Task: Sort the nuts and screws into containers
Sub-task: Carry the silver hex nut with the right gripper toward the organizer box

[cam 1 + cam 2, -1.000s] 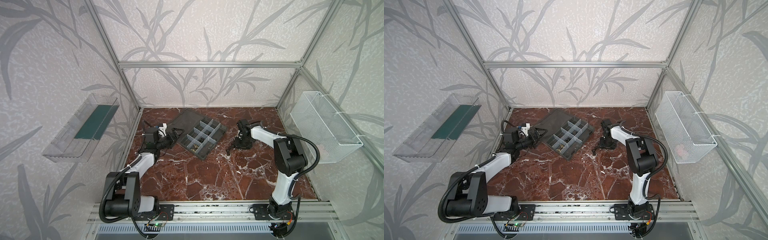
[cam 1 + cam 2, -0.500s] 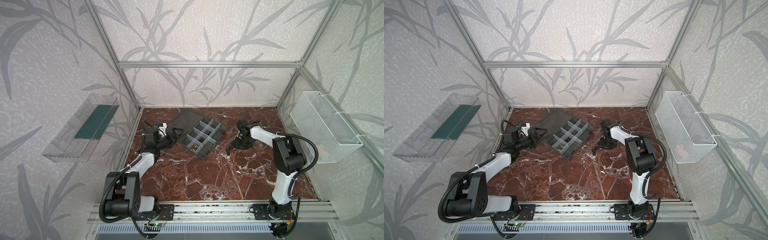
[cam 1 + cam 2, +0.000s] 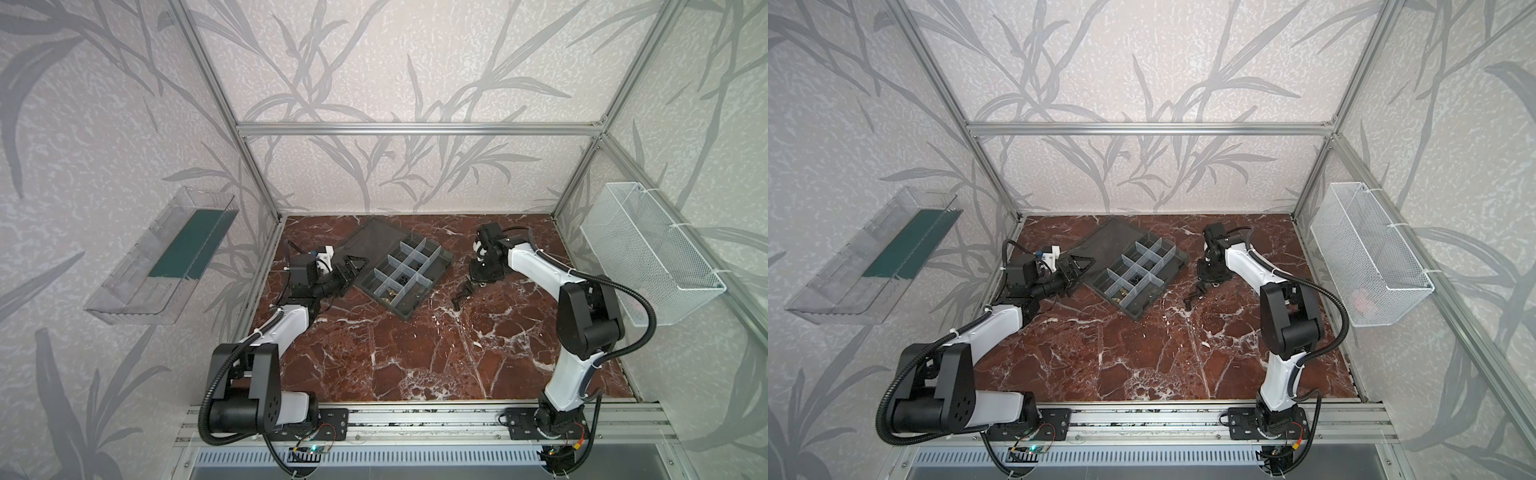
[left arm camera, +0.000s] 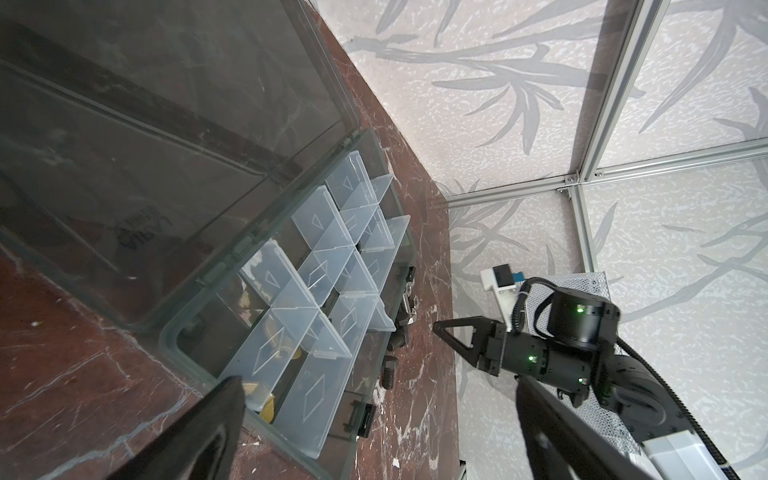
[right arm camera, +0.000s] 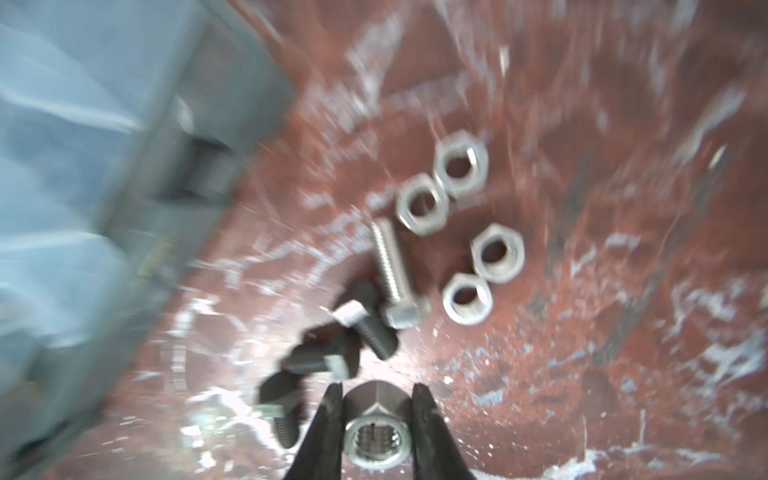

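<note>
The tall silver hex nut (image 5: 376,440) is pinched between the two black fingers (image 5: 326,432) of my right hand (image 5: 377,390). A finger presses each flat side and the threaded bore faces my wrist camera. The nut is lifted clear of the bench. Just beyond it, on the red-brown marble bench (image 5: 582,332), three short black screws (image 5: 365,330) lie tangled together. A longer silver bolt (image 5: 392,270) lies with its head beside them. Four flat silver nuts (image 5: 422,205) lie next to the bolt in two touching pairs. In both top views this pile (image 3: 461,293) lies just to the right of the shallow dark grey plastic organizer box (image 3: 430,288), with my right hand over the far end of the pile. Translucent whitish dividers (image 3: 409,259) split the box into small square cells (image 4: 324,249). One cell holds small dark pieces (image 3: 401,279). A neighbouring cell nearer the front holds brass-coloured pieces (image 4: 277,343). The box's flat dark lid (image 3: 368,243) lies open on the bench along its far left side. My left hand (image 3: 352,266) is raised at the lid's near edge, just left of the box. Its fingers (image 4: 199,436) are spread wide with nothing between them.
</note>
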`<state>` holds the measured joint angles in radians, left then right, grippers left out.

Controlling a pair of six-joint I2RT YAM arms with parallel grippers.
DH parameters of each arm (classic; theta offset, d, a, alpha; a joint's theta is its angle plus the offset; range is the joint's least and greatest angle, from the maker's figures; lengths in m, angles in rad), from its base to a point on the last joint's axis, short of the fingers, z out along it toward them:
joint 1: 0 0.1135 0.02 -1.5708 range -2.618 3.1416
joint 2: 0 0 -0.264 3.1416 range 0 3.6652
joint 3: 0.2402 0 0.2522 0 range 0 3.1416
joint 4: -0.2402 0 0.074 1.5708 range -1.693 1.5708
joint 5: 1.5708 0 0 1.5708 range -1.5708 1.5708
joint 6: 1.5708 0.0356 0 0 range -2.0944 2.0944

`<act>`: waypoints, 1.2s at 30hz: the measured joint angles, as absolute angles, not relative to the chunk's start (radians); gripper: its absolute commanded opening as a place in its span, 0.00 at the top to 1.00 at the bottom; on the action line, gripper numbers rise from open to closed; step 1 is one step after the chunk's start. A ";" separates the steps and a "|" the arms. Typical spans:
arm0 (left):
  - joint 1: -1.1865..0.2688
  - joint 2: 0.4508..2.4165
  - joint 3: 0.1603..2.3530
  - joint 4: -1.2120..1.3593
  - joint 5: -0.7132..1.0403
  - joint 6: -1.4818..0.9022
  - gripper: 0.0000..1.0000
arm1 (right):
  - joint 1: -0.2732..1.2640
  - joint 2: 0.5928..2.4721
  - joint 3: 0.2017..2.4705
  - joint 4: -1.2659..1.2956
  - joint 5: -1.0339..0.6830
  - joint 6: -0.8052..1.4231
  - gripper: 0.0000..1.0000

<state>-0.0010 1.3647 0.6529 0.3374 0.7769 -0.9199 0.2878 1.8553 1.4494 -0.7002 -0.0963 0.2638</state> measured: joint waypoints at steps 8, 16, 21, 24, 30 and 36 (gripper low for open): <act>-0.001 1.365 0.653 0.352 0.777 -0.928 0.00 | 0.309 1.883 1.632 -0.636 -0.154 0.234 1.00; -0.001 1.365 0.653 0.358 0.778 -0.936 0.00 | 0.373 2.018 1.773 -0.548 -0.159 0.234 1.00; -0.001 1.365 0.653 0.369 0.778 -0.938 0.00 | 0.393 2.118 1.835 -0.511 -0.158 0.237 1.00; -0.001 1.365 0.653 0.372 0.778 -0.939 0.01 | 0.397 2.175 1.873 -0.496 -0.159 0.243 1.00; -0.001 1.365 0.653 0.379 0.778 -0.943 0.01 | 0.411 2.264 1.944 -0.488 -0.157 0.250 1.00; -0.001 1.365 0.651 0.388 0.778 -0.944 0.00 | 0.443 2.326 1.999 -0.490 -0.146 0.233 1.00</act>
<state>-0.0010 1.3647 0.6506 0.3882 0.7780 -0.9440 0.4431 2.3257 1.9991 -0.4904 -0.1455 0.2329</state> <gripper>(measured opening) 0.995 0.242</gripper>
